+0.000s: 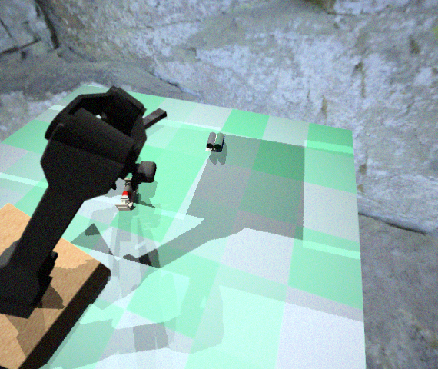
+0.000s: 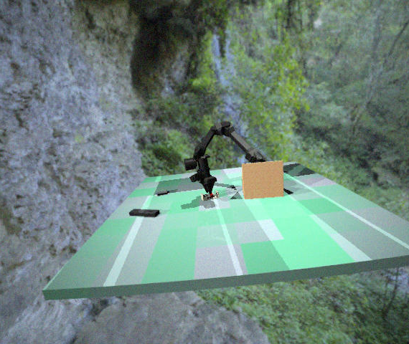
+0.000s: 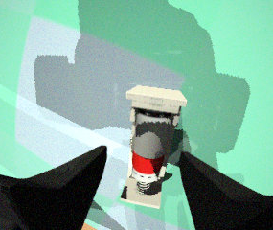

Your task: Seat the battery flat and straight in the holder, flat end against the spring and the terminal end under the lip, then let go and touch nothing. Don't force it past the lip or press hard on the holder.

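My jaws stand open, clear of the grey, red-banded cylindrical battery point(image 3: 150, 148), which lies in the small cream holder point(image 3: 155, 99) on the green-and-grey checked tabletop point(image 1: 250, 254), seemingly straight.

I see matt black plastic on the tool point(image 3: 143, 172), a dull grey metal-looking battery point(image 3: 150, 144) with a glossy red band, a matt cream plastic-looking holder point(image 3: 155, 98), and a smooth table point(image 1: 250, 257).
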Available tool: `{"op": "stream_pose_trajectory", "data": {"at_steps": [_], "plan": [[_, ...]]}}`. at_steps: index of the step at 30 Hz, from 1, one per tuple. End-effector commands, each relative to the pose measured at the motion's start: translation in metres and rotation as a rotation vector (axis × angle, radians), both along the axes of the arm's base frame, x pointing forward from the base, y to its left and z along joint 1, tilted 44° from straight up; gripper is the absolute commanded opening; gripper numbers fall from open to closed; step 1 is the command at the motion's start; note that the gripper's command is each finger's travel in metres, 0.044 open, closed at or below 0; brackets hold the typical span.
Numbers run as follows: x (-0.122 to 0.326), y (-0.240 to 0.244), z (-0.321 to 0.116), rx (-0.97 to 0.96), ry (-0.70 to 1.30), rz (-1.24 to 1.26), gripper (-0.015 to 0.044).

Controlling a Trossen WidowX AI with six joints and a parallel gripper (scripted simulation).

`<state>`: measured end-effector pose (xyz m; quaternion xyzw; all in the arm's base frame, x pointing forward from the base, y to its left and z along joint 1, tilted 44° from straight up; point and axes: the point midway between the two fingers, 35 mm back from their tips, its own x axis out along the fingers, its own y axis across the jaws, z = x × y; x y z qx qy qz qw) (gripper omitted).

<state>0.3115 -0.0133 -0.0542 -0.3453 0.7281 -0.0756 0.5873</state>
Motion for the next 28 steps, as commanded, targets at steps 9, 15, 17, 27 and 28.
{"op": "stream_pose_trajectory", "data": {"at_steps": [9, 15, 17, 27, 28], "plan": [[0.002, 0.047, 0.045, 0.011, -0.019, 0.0, 0.044], [0.002, 0.047, 0.045, 0.011, -0.019, 0.0, 0.044], [0.002, 0.047, 0.045, 0.011, -0.019, 0.0, 0.044], [0.002, 0.047, 0.045, 0.011, -0.019, 0.0, 0.044], [0.002, 0.047, 0.045, 0.011, -0.019, 0.0, 0.044]]}}
